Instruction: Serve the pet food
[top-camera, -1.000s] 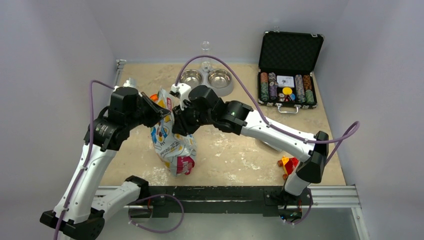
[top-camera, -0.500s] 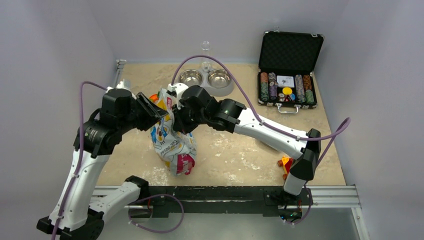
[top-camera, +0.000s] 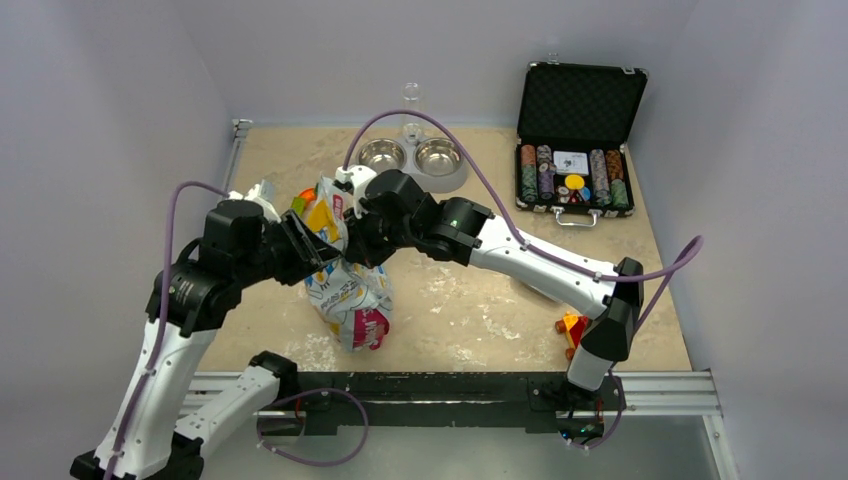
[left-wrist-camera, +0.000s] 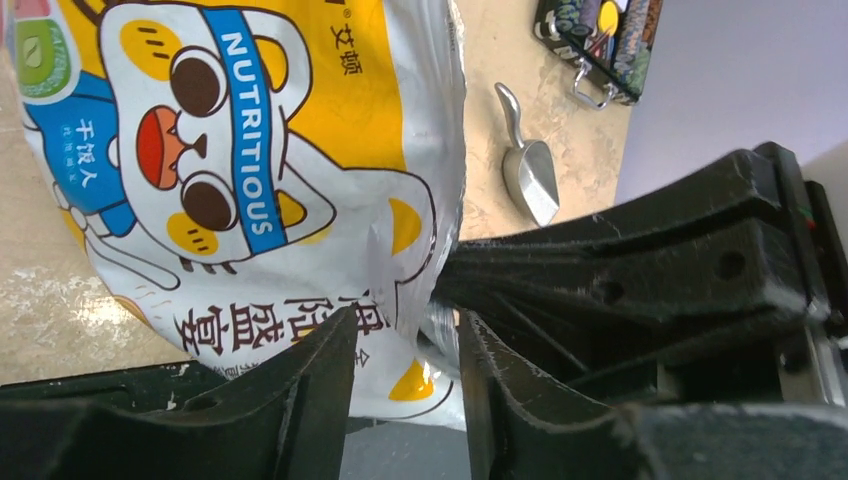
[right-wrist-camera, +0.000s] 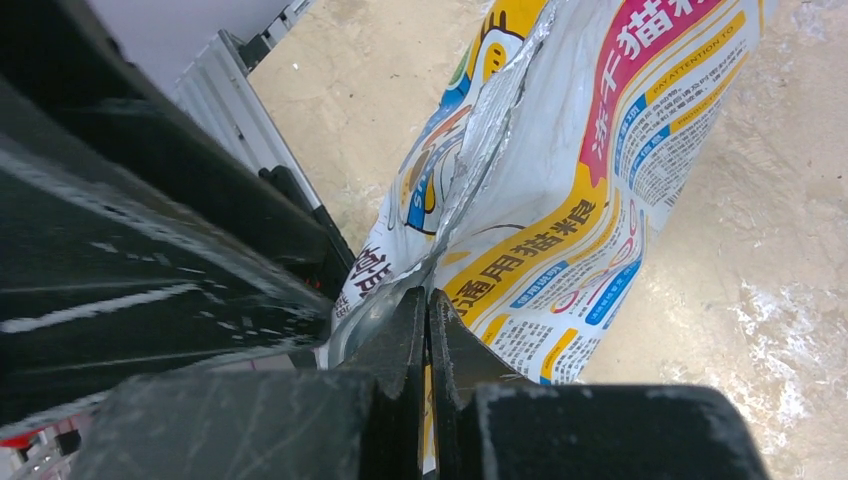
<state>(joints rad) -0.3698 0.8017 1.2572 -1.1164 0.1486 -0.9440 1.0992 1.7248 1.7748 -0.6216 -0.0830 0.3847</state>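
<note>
Item, foil bag (top-camera: 350, 295): you have it standing left of centre in the top view, on the sandy surface (top-camera: 470, 300). It is printed white, yellow and pink with a cartoon cat. Item, right fingers (right-wrist-camera: 400, 345): pressed together on a crumpled silver edge of the bag, so you are pinching the foil there, at centre bottom of the right wrist view. Item, left fingers (left-wrist-camera: 300, 400): parted by a narrow gap and set low against the bag's cat face. Foil shows in the gap, but you cannot tell whether either finger touches it. Item, pet food: no pellet shows, and the bag's inside is hidden from every view. Item, twin steel bowls (top-camera: 413, 158): upper centre of the top view, well apart from the bag, contents too glary to tell. Item, open black case (top-camera: 575, 110): upper right, with rows of poker chips in its tray. Item, metal scoop (left-wrist-camera: 530, 178): lying on the surface in the upper right of the left wrist view, between bag and case. Item, red and yellow toy bricks (top-camera: 576, 327): lower right, just beside your right arm.
</note>
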